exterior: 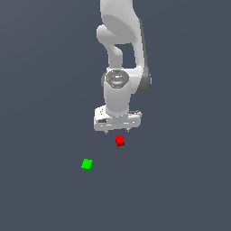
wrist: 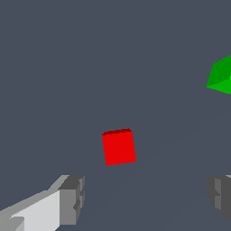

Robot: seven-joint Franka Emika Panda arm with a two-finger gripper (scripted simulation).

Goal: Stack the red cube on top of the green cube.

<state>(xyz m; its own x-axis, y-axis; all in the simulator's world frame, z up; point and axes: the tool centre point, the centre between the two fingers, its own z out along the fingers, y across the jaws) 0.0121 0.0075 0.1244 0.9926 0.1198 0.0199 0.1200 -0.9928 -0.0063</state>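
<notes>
Bare floor (exterior: 180, 180) rings both cubes.

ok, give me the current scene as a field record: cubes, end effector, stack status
red cube: on the floor, just below the end effector in the exterior view, ungrasped
green cube: on the floor, apart from the red cube, toward the exterior view's left
end effector: open, fingers spread, nothing between them
contact: none visible between end effector and either cube
stack status: not done, both cubes lie separately
</notes>
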